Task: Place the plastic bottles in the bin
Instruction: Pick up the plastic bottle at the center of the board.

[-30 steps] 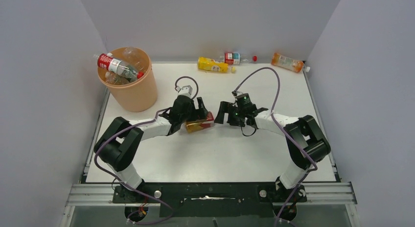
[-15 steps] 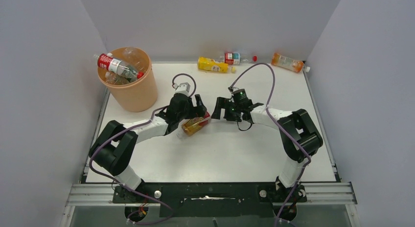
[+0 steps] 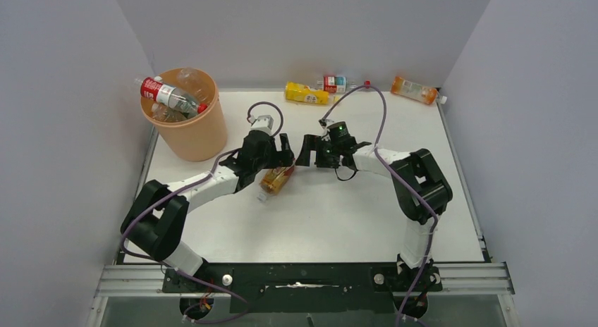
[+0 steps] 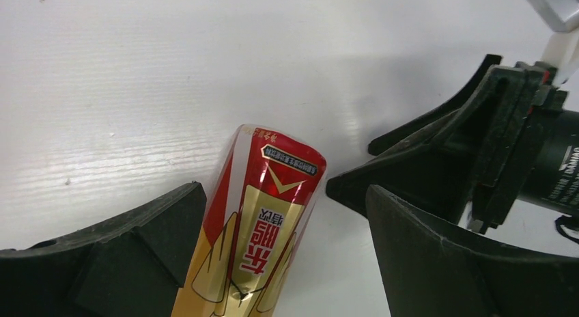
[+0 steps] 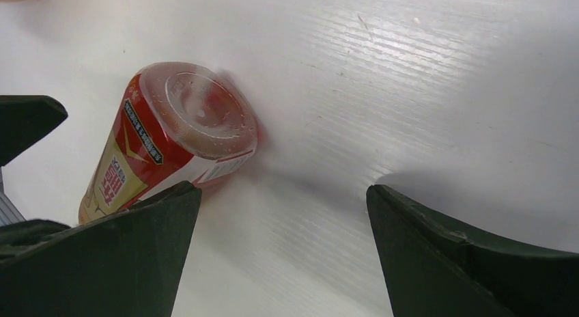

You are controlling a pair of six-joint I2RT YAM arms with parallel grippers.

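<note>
Mid-pickup here: going for the red-and-gold-labelled clear plastic bottle lying flat on the white worktop, roughly 4 o'clock off the round peach-orange plastic bin. Hovering above it with the left fingers wide apart, nothing clamped, contact hard to call. Same gape on the right fingers, empty, just beside its base. Next, probably: close left, lift, swing toward 10 o'clock.

A bottle lies on the worktop below the spread fingers of the left end effector. Its base faces the right end effector, close on that side. The bin stands left of and behind the left end effector, with several bottles inside. Three more bottles lie behind both end effectors.
</note>
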